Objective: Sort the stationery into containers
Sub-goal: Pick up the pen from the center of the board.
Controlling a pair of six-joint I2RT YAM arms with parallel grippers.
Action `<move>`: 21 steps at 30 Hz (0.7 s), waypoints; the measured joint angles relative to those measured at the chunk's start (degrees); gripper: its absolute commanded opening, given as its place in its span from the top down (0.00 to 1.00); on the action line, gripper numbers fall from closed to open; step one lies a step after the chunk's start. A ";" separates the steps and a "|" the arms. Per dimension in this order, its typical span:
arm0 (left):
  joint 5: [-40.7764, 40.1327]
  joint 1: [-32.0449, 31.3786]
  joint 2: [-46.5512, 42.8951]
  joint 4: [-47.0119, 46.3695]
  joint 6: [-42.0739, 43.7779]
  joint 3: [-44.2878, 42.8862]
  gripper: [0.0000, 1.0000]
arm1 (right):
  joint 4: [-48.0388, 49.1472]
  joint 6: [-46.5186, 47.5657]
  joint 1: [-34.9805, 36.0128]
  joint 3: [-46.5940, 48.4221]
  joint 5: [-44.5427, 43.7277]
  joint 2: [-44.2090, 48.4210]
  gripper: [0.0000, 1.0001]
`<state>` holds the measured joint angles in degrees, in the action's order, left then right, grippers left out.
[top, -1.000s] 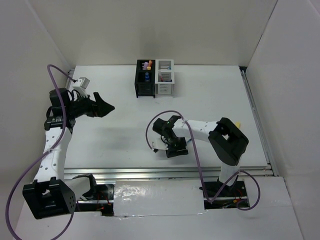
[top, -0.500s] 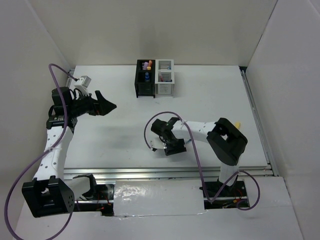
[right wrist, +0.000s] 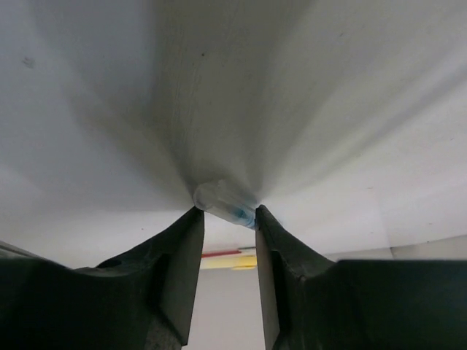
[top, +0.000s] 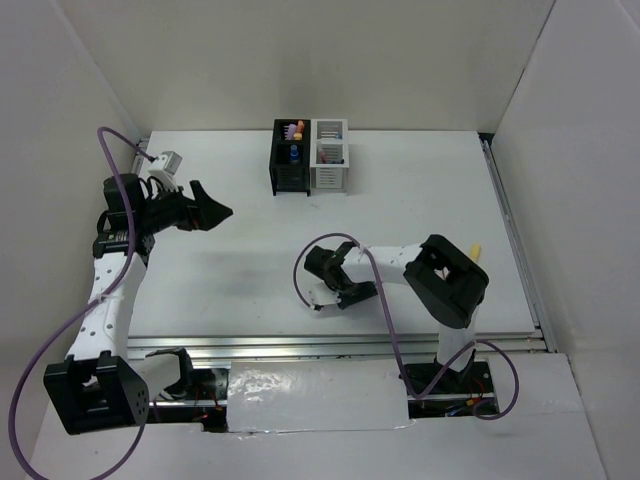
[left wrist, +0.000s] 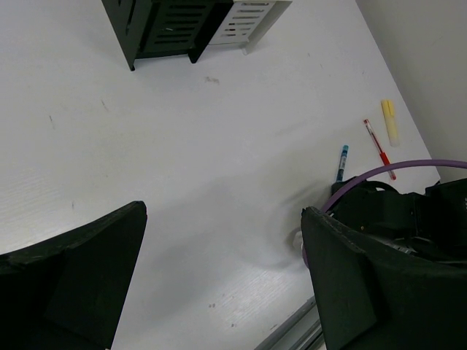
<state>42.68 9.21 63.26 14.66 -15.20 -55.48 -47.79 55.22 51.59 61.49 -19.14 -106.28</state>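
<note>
Right tool [right wrist: 228, 214]: it is mostly closed. Both tips are closing around the clear tube [right wrist: 219, 197], one on each side, so I say it does not have hold of it yet.
Clear tube: it lies right between the right tool's tips, on the counter [left wrist: 182, 146]. It is not lifted yet. Its blue cap sits by one tip.
Left tool [left wrist: 222, 215]: it is wide open and holds nothing. It hangs above the counter, well apart from the tube.
Boxes: the black box [top: 290, 178] and the white box [top: 330, 178] stand joined together, well apart from the right tool, on the far part of the counter. Some things already stick out of them.
Other things: a red pen [left wrist: 379, 148] and a yellow marker [left wrist: 391, 121] lie behind the right tool, past its arm.
How the tube will feel: I think it is very light, hard and smooth. It is round, so it may roll or slip out.
Where to hold: I would pinch it across the middle of its body, not at the cap end, so it does not tip.
What could go wrong: a squeeze near one end may make it pop out sideways.
</note>
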 measured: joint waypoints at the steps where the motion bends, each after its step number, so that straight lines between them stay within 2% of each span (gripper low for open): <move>1: -0.04 -0.02 0.04 0.00 0.00 0.00 0.01 | 0.07 0.37 0.00 -0.13 -0.20 -0.02 0.68; 5: -0.44 -0.28 0.79 -0.11 -0.02 -0.13 0.01 | 0.76 1.42 0.28 -0.35 -1.05 -0.04 0.90; 8: -0.76 -0.87 1.92 -0.09 -0.04 -0.83 0.01 | 1.03 1.64 0.48 0.07 -1.22 -0.04 1.00; 14: -2.05 -2.29 2.32 -0.17 -0.04 -1.49 0.01 | 1.77 1.42 0.76 5.42 4.00 -0.04 1.00; 21: -3.61 -3.15 1.86 -2.27 -0.28 -1.42 0.01 | 2.27 -4.11 -2.51 26.51 17.75 1.03 1.00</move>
<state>39.07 6.07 65.12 12.38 -15.49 -56.90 -45.52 51.11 49.08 88.01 -1.39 -105.25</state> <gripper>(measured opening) 0.993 0.122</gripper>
